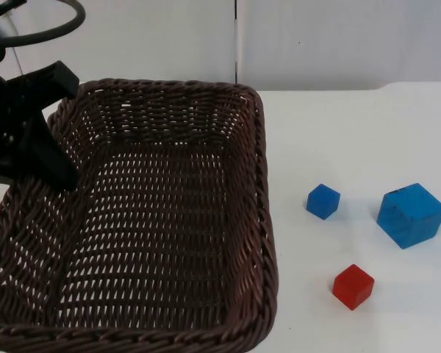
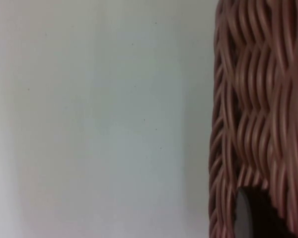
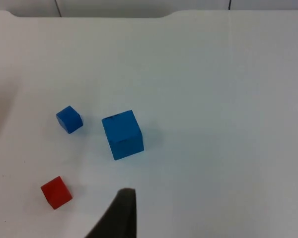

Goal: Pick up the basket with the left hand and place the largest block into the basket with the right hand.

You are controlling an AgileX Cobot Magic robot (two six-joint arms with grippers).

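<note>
- White bench [image 1: 353,132] runs back to a grey partition wall; a dark brown woven basket [image 1: 169,220] fills the left of the top view, seemingly raised.
- Left claw [image 1: 37,140], upper left, is clamped on the basket's left rim; a slip could tip the wicker.
- Large blue block [image 1: 411,215], matte and sharp-edged, lies at right, apart from the small blue block [image 1: 323,201] and red block [image 1: 353,286].
- Right claw [image 3: 120,215] hovers near them; I cannot tell its opening. It may bump the smaller cubes.
</note>
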